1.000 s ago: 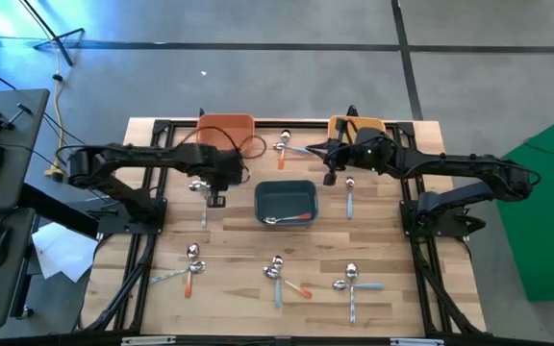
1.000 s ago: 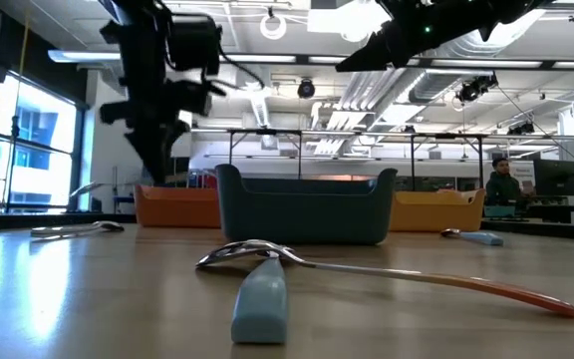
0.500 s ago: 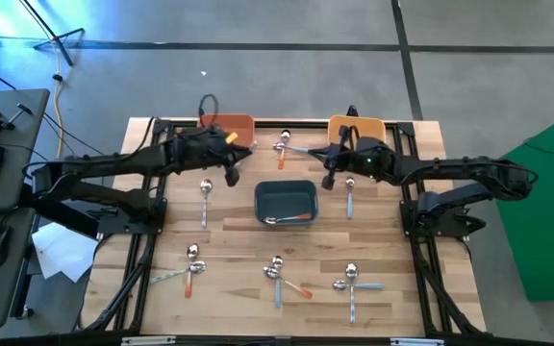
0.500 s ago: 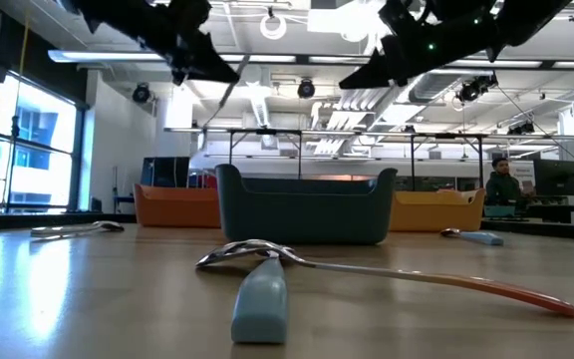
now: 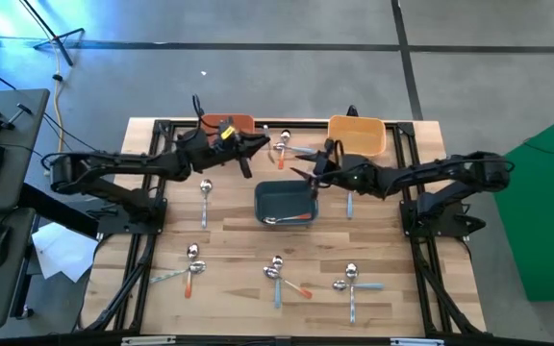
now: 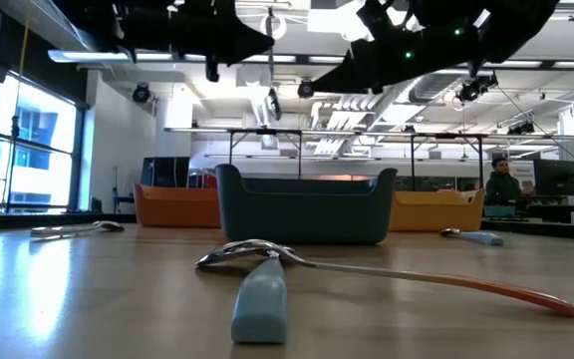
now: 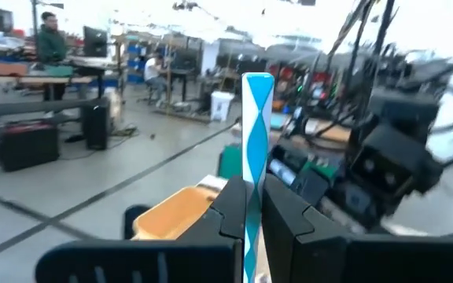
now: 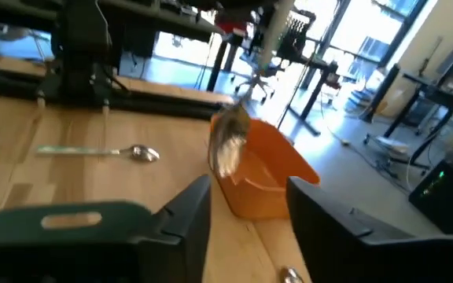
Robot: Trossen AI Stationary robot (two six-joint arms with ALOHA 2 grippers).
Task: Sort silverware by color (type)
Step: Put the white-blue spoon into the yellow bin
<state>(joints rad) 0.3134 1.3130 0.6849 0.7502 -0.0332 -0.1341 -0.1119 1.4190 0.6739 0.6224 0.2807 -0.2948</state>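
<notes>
My left gripper hangs in the air beside the orange bin at the far left. It points toward the table's right and is shut on a spoon with a light blue handle. My right gripper hovers over the far rim of the dark blue bin, its fingers open. Ahead of them a blurred silver spoon bowl hangs in the air, touching neither finger. It also shows in the low view as a small spoon between the two arms. An orange-handled spoon lies in the dark blue bin. My left gripper pinches the spoon's light blue handle between its two fingers. The fingers lie across the handle, whose squared free end sticks up well above the fingertips. The spoon is lifted clear of the table, and the gripper hides its bowl.
The yellow bin stands at the far right. Loose spoons lie on the wood: one left of the blue bin, one right of it, two crossed at the far middle and several along the near edge. A person stands in the room behind.
My left gripper has risen with its spoon from beside the blue bin toward the far edge, tipping from pointing down to nearly level. My right gripper has moved left and nearer, over the blue bin's far rim, and opened. A spoon is now in the air ahead of it.
</notes>
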